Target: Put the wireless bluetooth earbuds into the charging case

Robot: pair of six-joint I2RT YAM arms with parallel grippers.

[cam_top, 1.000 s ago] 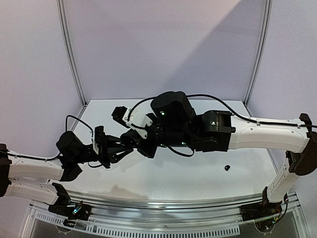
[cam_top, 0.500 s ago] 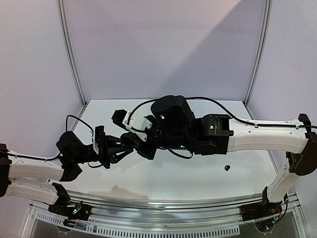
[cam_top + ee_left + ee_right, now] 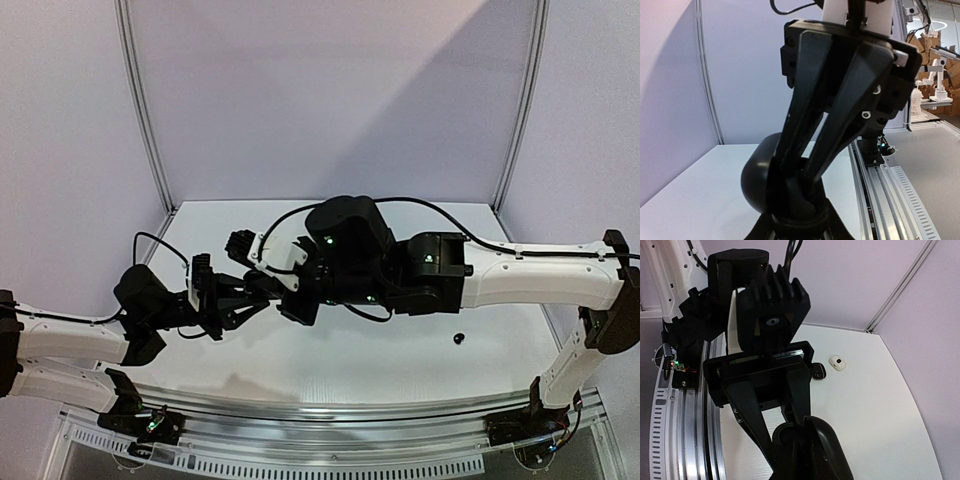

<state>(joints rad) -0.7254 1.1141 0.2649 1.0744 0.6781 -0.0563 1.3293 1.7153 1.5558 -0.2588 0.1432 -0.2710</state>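
Observation:
My left gripper (image 3: 258, 292) is shut on a black charging case (image 3: 756, 182) and holds it above the table, lid open (image 3: 827, 450). My right gripper (image 3: 280, 290) meets it from the right. Its fingers (image 3: 850, 100) are nearly together and their tips reach down into the case's cup. They pinch a small dark earbud that I can barely make out. In the right wrist view the left gripper's fingers (image 3: 747, 410) clamp the case from the far side. A loose black earbud (image 3: 458, 338) lies on the table at the right.
A small white oval piece (image 3: 838, 362) and a small black one (image 3: 818, 371) lie on the table beyond the grippers; the left arm hides them in the top view. The metal rail (image 3: 330, 410) runs along the near edge. The enclosure walls stand at the back and sides.
The right arm's wrist has shifted slightly down, closer onto the case. The left arm and the loose earbud have not moved.

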